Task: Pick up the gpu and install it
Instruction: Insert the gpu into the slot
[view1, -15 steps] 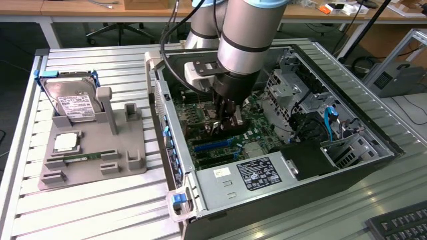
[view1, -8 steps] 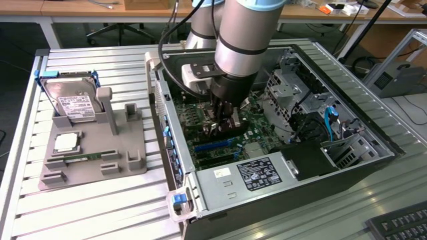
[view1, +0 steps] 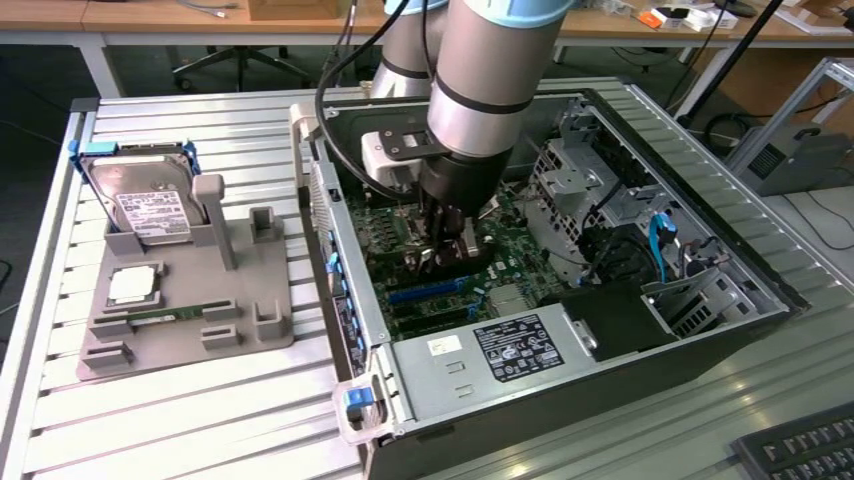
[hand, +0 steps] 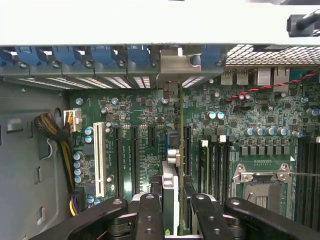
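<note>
One arm reaches down into the open computer case (view1: 747, 270), and its gripper (view1: 447, 250) hangs low over the green motherboard (view1: 441, 290), at about the middle of the case. In the wrist view the gripper (hand: 172, 210) is part closed on the gpu (hand: 172, 165), which stands on edge between the black fingers (hand: 150, 210), its thin edge facing the camera and its silver end bracket (hand: 177, 67) up against the row of rear slots with blue clips (hand: 105, 54). The card sits in line with the long black slots, a few slots away from the white slot (hand: 99, 157), which lies at nine o'clock from it; whether it is fully seated I cannot tell. At three o'clock from the card is the empty processor socket (hand: 262, 187). Outside the case, at nine o'clock in the exterior view, a grey holder (view1: 187, 300) on the slatted table (view1: 200, 420) carries a silver hard drive (view1: 154, 205), and a narrow green memory stick (view1: 160, 316) lies near its front.
</note>
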